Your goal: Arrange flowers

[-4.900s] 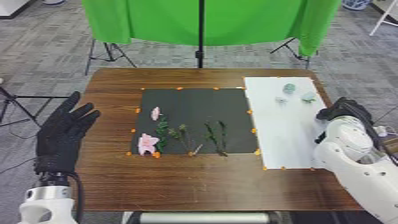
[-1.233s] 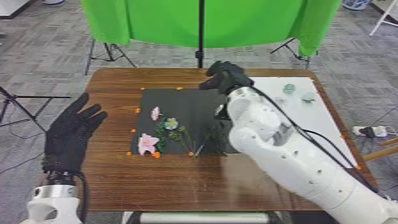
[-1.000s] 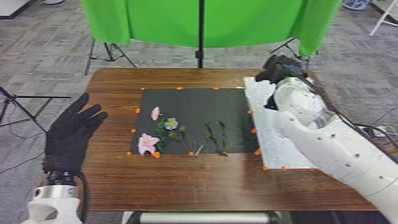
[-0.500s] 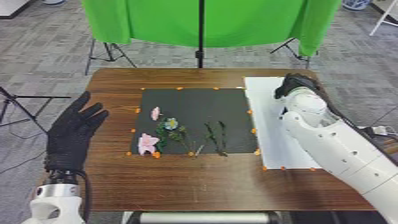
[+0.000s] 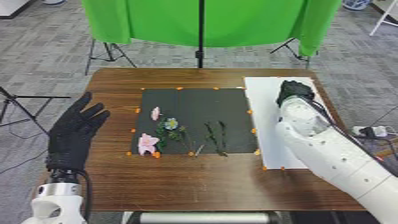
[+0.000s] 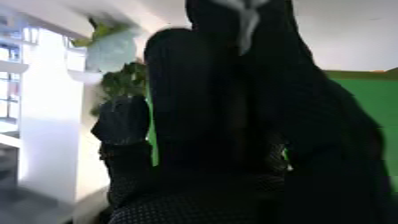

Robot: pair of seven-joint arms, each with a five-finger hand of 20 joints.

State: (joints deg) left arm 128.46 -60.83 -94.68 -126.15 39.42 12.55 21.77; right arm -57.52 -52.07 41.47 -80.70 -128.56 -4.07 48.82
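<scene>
In the head view my right hand (image 5: 296,90) is over the upper part of the white sheet (image 5: 277,135), fingers relaxed. The right wrist view shows that hand (image 6: 195,115) with its fingers curled, a pale flower (image 6: 113,50) and green leaves (image 6: 124,80) beyond the thumb, and a pale shape at the fingertips. On the dark mat (image 5: 191,102) lie a large pink flower (image 5: 147,142), a small pink one (image 5: 155,113), a pale blue flower (image 5: 171,123) among leafy stems (image 5: 169,134), and thin green stems (image 5: 223,137). My left hand (image 5: 73,132) stands open left of the mat.
Orange markers (image 5: 254,131) edge the mat and sheet on the brown table (image 5: 178,185). Behind the table hang a green cloth (image 5: 147,22) and a black stand pole (image 5: 201,37). The right arm crosses the lower right of the table.
My right hand has swung from over the dark mat to the white sheet on the right. The pale blue flower appears on the mat since the earliest frame. My left hand has shifted slightly.
</scene>
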